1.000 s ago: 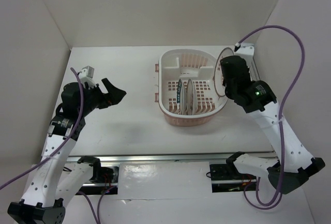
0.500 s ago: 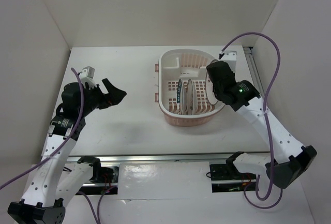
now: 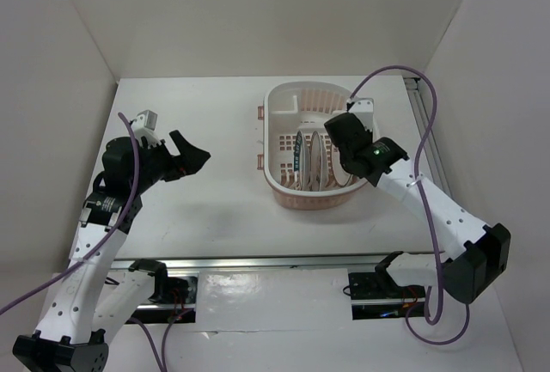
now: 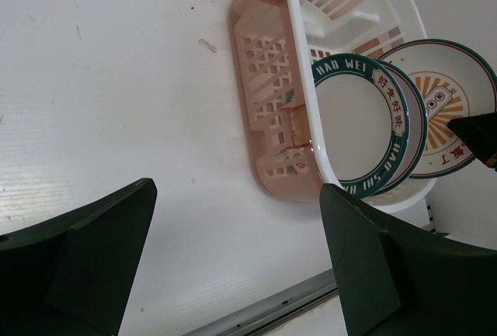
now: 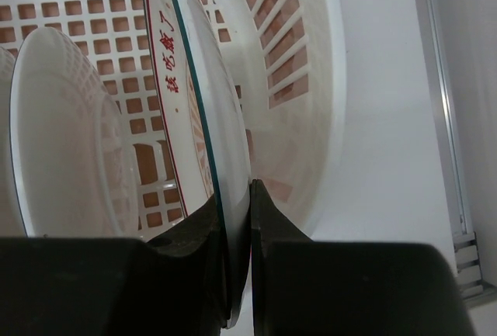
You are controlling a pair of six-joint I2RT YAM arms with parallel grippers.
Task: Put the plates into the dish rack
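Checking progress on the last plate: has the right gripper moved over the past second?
Yes. The right gripper, shut on a plate, has shifted left, from beyond the dish rack's right rim to over its inside.

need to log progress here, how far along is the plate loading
Done: the teal-rimmed plate and a second plate stand on edge in the dish rack. In hand: the right hand is shut on the third plate, held upright inside the rack beside them. Left: seat that plate and let go. The left hand is open and empty over the table.
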